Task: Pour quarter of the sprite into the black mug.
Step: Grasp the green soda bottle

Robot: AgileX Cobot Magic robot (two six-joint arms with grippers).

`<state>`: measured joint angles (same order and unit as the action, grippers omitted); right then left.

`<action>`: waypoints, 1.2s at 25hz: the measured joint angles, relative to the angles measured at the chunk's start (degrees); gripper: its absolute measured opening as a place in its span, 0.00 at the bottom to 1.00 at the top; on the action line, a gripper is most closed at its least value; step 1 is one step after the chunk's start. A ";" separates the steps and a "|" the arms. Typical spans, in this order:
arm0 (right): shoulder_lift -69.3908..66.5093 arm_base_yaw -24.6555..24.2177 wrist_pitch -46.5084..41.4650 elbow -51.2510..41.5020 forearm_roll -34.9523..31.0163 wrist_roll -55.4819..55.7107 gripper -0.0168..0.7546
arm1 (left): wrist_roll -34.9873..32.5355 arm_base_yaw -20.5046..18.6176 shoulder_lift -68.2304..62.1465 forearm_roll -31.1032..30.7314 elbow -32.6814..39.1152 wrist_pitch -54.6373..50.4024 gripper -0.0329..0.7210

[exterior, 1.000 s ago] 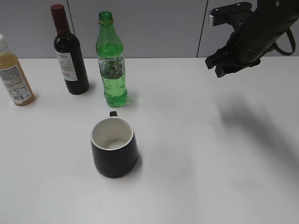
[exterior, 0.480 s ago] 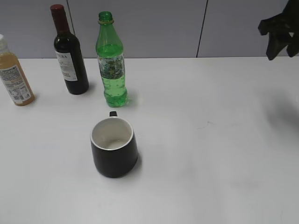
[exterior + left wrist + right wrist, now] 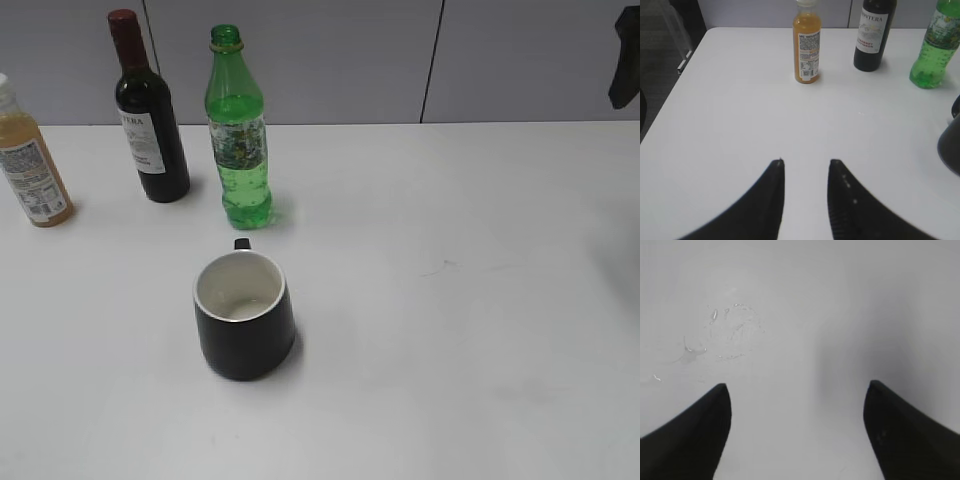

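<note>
Green and see-through, the tall slim plastic sprite bottle (image 3: 239, 130) stands upright and uncapped near the back of the white table (image 3: 450, 330), with clear fizzy liquid inside and a green-and-white label band. We see the squat matte black mug (image 3: 243, 315) with its white inside just in front of it, apart from it, its loop handle turned toward the bottle. To the bottle's left stands a dark wine bottle with a red top (image 3: 148, 115), and further left a small orange juice bottle (image 3: 28, 160). Our left tool (image 3: 806, 172) hovers high over bare table with its fingers slightly apart, holding nothing. Our right tool (image 3: 797, 405) has its fingers spread wide over bare table marked by faint droplet smears (image 3: 722, 335), gripping nothing.
</note>
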<state>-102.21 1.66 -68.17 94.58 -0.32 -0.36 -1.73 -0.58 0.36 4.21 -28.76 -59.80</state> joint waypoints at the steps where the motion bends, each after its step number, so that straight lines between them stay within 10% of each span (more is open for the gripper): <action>1: 1.32 -0.04 0.00 -1.15 -0.08 -0.04 0.83 | 0.00 0.00 0.00 0.00 0.00 0.00 0.36; 30: 66.46 -0.06 5.75 -58.19 -0.92 -1.23 0.79 | 0.00 0.00 0.00 0.00 0.00 0.00 0.36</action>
<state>-35.75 1.60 -62.43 36.39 -1.24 -1.59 -1.73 -0.58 0.36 4.21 -28.76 -59.80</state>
